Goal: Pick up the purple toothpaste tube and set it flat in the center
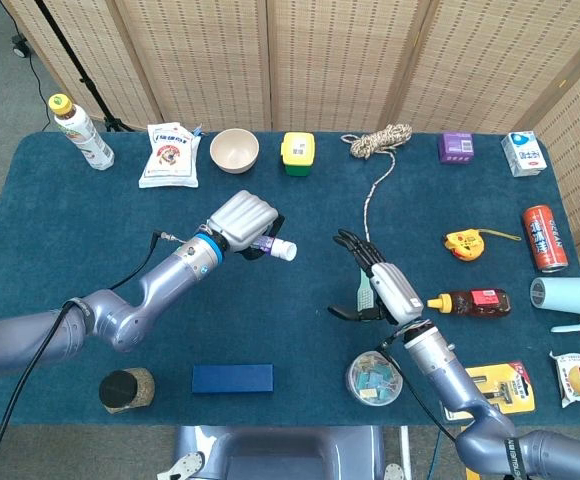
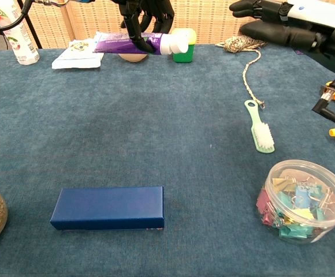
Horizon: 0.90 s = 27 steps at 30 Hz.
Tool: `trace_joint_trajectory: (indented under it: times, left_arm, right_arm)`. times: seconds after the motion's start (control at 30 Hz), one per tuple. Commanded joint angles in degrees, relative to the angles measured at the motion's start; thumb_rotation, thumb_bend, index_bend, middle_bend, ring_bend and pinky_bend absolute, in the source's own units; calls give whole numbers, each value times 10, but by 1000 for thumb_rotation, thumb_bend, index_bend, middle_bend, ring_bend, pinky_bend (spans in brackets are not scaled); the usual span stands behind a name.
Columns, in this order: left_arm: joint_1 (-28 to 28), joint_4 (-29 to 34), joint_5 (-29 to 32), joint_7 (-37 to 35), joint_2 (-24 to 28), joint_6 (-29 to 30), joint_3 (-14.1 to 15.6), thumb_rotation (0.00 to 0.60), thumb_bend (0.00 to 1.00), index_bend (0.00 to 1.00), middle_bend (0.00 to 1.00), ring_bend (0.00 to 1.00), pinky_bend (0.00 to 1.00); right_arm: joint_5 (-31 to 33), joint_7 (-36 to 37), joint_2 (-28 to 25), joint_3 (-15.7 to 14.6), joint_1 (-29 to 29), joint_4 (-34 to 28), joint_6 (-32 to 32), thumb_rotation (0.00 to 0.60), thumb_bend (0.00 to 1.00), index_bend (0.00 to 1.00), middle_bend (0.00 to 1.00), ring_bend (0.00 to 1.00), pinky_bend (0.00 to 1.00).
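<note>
Purple toothpaste tube: glossy purple body with pale lettering, broad white cap pointing toward the right hand, held roughly level above the blue table left of centre, dark fingers of the left hand wrapped around its middle. Right hand: holds nothing, fingers spread, raised over the mint-green brush, well apart from the tube.
</note>
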<state>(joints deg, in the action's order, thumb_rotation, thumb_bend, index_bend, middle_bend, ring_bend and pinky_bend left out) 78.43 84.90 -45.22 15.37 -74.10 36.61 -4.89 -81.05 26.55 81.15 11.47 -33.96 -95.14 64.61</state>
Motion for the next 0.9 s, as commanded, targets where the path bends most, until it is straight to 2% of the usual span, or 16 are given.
trace_joint_trajectory:
  times: [0.03,0.23,0.47,0.67,0.9]
  left_arm:
    - [-2,-1,4,1,1,0,-3,600,798,617,567,600,668]
    - [-5,-2,11,2,3,-2,-9,600,798,617,568,602,667]
    - [1,9,21,16,1,-2,-16,600,797,617,572,605,667]
    - [15,18,43,41,-9,9,-21,600,797,617,575,609,669]
    - [37,27,97,81,-22,28,-19,600,797,617,582,614,675]
  right_arm:
    - [-6,69,12,7,3,12,4,51,0,0,0,0,0]
    - [-1,147,28,16,7,25,9,18,0,0,0,0,0]
    - [23,230,50,40,9,28,10,13,0,0,0,0,0]
    - [52,222,63,59,5,23,5,8,0,0,0,0,0]
    - [93,203,78,79,-2,24,-10,5,0,0,0,0,0]
